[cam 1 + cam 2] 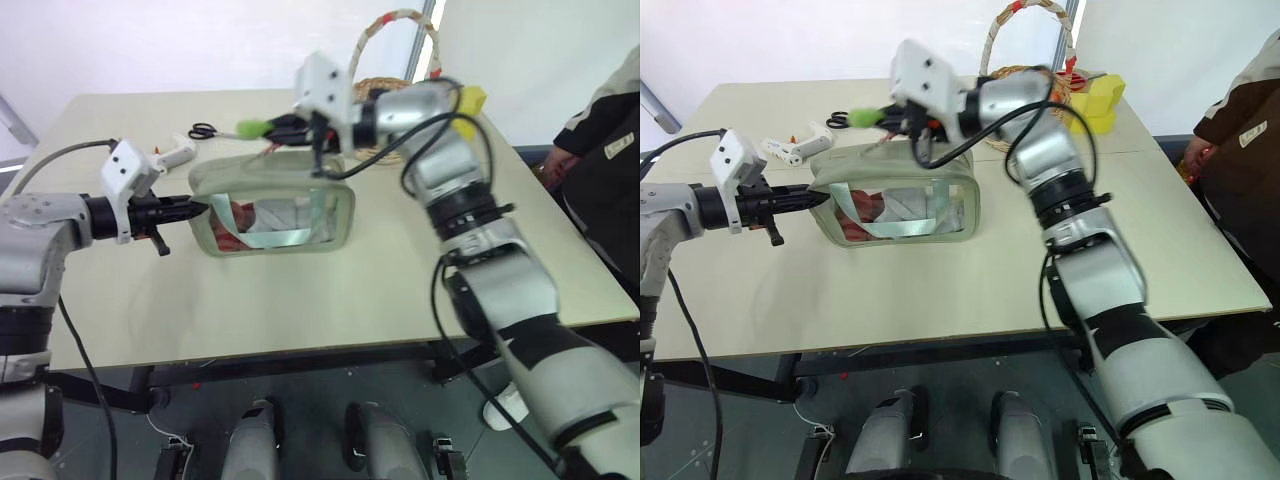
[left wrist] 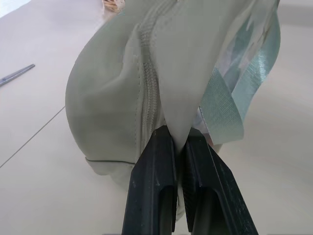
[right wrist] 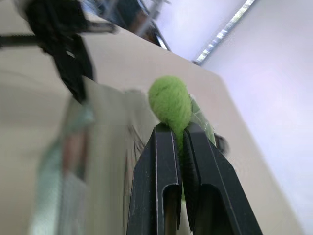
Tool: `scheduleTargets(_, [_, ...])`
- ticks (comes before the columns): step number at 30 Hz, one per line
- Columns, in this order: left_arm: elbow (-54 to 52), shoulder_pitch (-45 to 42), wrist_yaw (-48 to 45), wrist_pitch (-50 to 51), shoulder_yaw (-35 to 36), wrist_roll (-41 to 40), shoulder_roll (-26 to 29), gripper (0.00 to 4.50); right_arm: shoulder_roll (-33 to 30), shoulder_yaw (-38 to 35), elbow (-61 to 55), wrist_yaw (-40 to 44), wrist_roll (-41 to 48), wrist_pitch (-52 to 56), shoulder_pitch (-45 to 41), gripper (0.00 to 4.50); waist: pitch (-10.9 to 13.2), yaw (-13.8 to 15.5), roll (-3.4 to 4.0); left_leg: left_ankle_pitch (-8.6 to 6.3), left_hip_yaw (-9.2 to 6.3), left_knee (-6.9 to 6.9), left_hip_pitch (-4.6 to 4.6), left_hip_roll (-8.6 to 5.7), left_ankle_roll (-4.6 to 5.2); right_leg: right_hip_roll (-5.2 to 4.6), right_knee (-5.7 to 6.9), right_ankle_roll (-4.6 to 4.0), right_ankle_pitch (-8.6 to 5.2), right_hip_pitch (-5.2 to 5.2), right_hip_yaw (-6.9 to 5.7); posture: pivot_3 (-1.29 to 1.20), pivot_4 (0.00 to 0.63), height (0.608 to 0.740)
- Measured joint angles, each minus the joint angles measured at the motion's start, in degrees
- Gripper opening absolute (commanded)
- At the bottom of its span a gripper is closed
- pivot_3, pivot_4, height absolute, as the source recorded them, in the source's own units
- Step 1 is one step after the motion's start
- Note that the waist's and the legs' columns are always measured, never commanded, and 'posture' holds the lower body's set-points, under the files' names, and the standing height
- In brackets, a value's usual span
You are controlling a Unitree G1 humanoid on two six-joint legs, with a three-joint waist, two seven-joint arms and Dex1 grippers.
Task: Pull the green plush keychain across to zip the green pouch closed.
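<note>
With the left tool [image 1: 200,209] pinching the green pouch [image 1: 275,215] and the right tool [image 3: 178,128] clamping the green plush keychain [image 3: 170,103], the fuzzy charm is risking slipping free mid-pull.

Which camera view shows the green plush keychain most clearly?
The right wrist view: the green plush keychain sits large and central, pinched between the right end effector's fingers. Both eye views show it as a small lime blob above the green pouch. The left wrist view shows pouch fabric instead.

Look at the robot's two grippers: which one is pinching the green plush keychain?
The right gripper, shut on the green plush keychain above the green pouch. The left gripper pinches the pouch's end instead.
</note>
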Motion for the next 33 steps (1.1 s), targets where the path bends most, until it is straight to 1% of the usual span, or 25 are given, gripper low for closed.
scheduleTargets(3, [-0.31,0.33,0.2,-0.11,0.03,0.01,-0.11,0.0,-8.12,-0.5,-6.32,-1.37,-2.38,1.5,2.98,0.02,-0.01,-0.03,-0.02,0.0,0.0,-0.02,0.0,0.0,-0.01,-0.01,-0.07,0.0,-0.01,0.01,0.0,0.0,0.15,0.74])
scheduleTargets(6, [-0.5,0.38,0.41,-0.1,0.03,0.01,-0.28,0.0,-14.33,-0.37,-12.02,-3.35,-5.8,3.86,9.67,0.02,-0.01,-0.16,-0.01,0.0,0.01,-0.05,0.01,0.0,0.0,-0.01,-0.05,-0.01,-0.01,-0.03,0.02,0.0,0.15,0.74])
scheduleTargets(9, [-0.5,0.43,0.41,-0.1,0.06,-0.02,-0.28,0.0,-17.7,0.18,-15.24,-6.25,-9.78,7.03,14.7,0.02,0.03,-0.32,0.05,0.0,0.02,-0.06,0.02,0.0,0.0,0.0,-0.02,-0.01,0.0,-0.08,0.04,0.0,0.15,0.74])
scheduleTargets(11, [-0.53,0.32,0.42,-0.13,-0.17,0.0,-0.44,0.0,-17.3,0.23,-16.84,-10.97,-11.96,8.76,17.39,0.02,0.02,-0.59,0.04,0.0,0.01,-0.07,0.06,0.0,0.0,0.02,0.0,-0.01,0.0,-0.08,0.05,0.0,0.15,0.74])
scheduleTargets(13, [-0.52,0.29,0.5,-0.2,-0.38,0.02,-0.48,0.0,-15.34,0.7,-16.92,-16.41,-14.18,9.97,20.94,0.02,0.01,-0.59,0.02,0.0,0.0,-0.06,0.08,0.0,0.01,0.03,0.0,-0.01,0.0,-0.04,0.04,0.0,0.15,0.74])
scheduleTargets(15, [-0.53,0.31,0.68,-0.1,-0.4,0.02,-0.52,0.0,-11.86,1.36,-16.08,-20.87,-15.39,11.0,25.15,0.02,-0.02,-0.57,-0.03,0.01,0.0,-0.04,0.1,0.0,0.01,0.03,0.0,-0.01,-0.01,0.01,0.04,0.0,0.15,0.74])
scheduleTargets(17, [-0.68,0.28,0.77,-0.04,-0.41,0.06,-0.67,0.0,-6.43,2.42,-14.84,-23.92,-15.31,12.19,29.73,0.02,-0.02,-0.61,-0.03,0.06,0.0,-0.04,0.09,0.0,0.09,0.04,0.01,0.0,0.0,0.01,0.04,0.0,0.15,0.74])
scheduleTargets(18, [-0.72,0.27,0.79,-0.04,-0.42,0.06,-0.69,0.0,-4.27,3.36,-14.39,-24.65,-15.35,12.8,31.58,0.02,-0.01,-0.58,-0.02,0.08,0.01,-0.04,0.08,0.0,0.13,0.04,0.02,0.01,0.0,0.0,0.04,0.0,0.15,0.74])
scheduleTargets(20, [-0.7,0.26,0.75,-0.01,-0.45,0.12,-0.68,0.0,-2.03,4.6,-14.39,-25.92,-15.43,12.99,33.42,0.02,0.01,-0.56,0.02,0.09,0.01,0.01,0.07,0.0,0.14,0.04,0.02,0.01,0.0,0.01,0.05,0.0,0.15,0.74])
scheduleTargets(27, [-0.26,-0.02,0.64,0.06,-0.49,0.48,-0.57,0.0,-2.15,5.45,-15.86,-26.06,-16.81,12.34,34.71,0.02,-0.04,-0.6,-0.05,0.01,-0.02,0.01,0.15,0.0,0.02,0.04,0.01,0.0,-0.01,0.11,0.04,0.0,0.15,0.74])
scheduleTargets(28, [-0.23,-0.07,0.67,0.06,-0.48,0.51,-0.58,0.37,-2.01,4.89,-15.87,-25.87,-15.97,12.8,34.62,0.0,-0.04,-0.59,-0.05,0.01,-0.03,0.01,0.15,0.0,0.02,0.04,0.01,0.0,-0.01,0.11,0.04,0.0,0.15,0.74])
scheduleTargets(29, [-0.09,-0.24,0.77,0.13,-0.48,0.52,-0.63,0.79,-1.91,3.97,-15.87,-25.39,-14.73,13.81,34.39,0.33,-0.04,-0.56,-0.05,0.01,-0.02,0.01,0.13,0.0,0.02,0.04,0.01,0.0,0.0,0.09,0.04,0.0,0.15,0.74])
scheduleTargets(30, [0.33,-0.69,0.85,0.59,-0.48,0.52,-0.68,1.12,-2.01,2.84,-15.97,-24.41,-13.09,15.15,33.96,0.68,-0.04,-0.5,-0.05,0.02,-0.02,0.01,0.11,0.0,0.03,0.04,0.02,0.0,0.0,0.08,0.03,0.0,0.15,0.74])
scheduleTargets(31, [0.73,-1.18,0.92,1.04,-0.48,0.51,-0.69,1.6,-2.29,1.58,-16.2,-23.33,-11.57,16.56,33.34,1.03,-0.03,-0.46,-0.05,0.02,-0.02,0.02,0.1,0.0,0.03,0.04,0.02,0.0,0.0,0.07,0.04,0.0,0.15,0.74])
scheduleTargets(33, [1.31,-2.25,0.58,2.05,-0.44,0.06,-0.67,2.59,-4.67,-0.85,-18.81,-19.09,-7.22,20.46,31.94,2.0,-0.01,-0.28,-0.02,0.02,-0.02,0.03,0.05,0.0,0.04,0.03,0.01,0.0,0.0,0.05,0.03,0.0,0.15,0.74])
